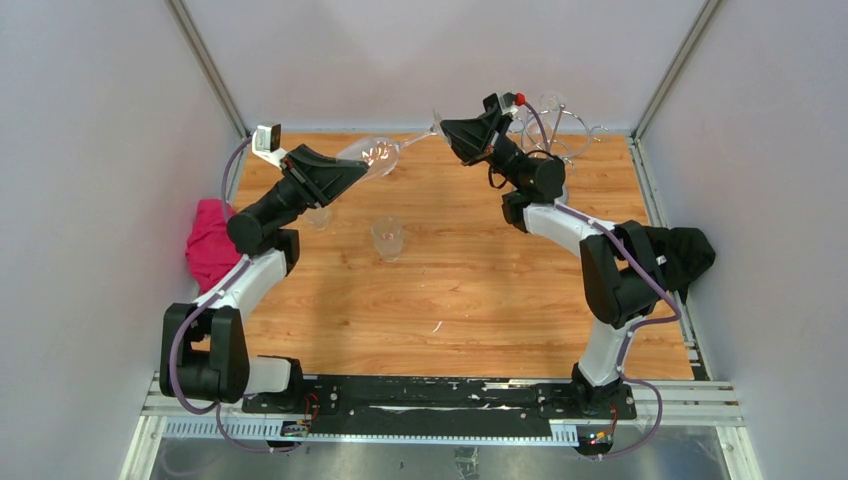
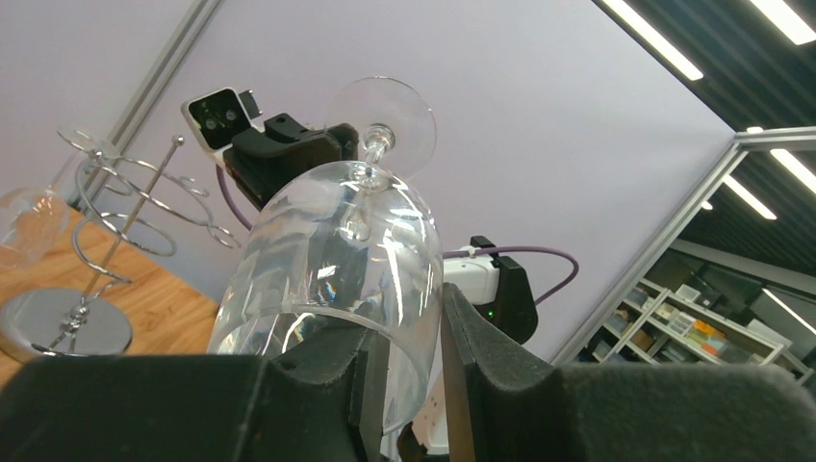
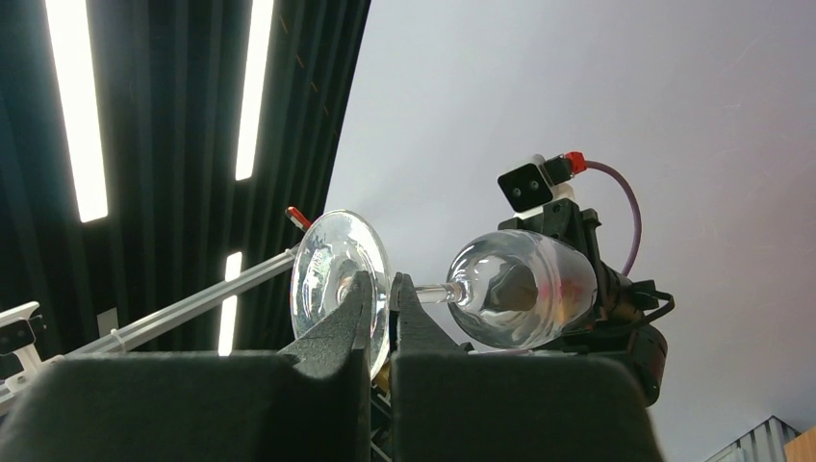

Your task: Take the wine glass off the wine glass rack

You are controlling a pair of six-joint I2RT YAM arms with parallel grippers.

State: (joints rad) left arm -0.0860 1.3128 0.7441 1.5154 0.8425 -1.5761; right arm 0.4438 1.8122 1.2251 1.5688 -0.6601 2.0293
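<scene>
The wine glass lies sideways in mid-air between the two arms, away from the wine glass rack at the back right. My left gripper is shut on the bowl's rim, one finger inside the bowl and one outside against the wall. My right gripper is shut on the glass's round foot, with the stem and bowl pointing away from it. In the left wrist view the chrome rack stands to the left on its mirrored base.
A short clear glass stands on the wooden table's middle, and another clear glass sits beside the left arm. A pink cloth lies at the left edge, a black cloth at the right. Another glass hangs on the rack.
</scene>
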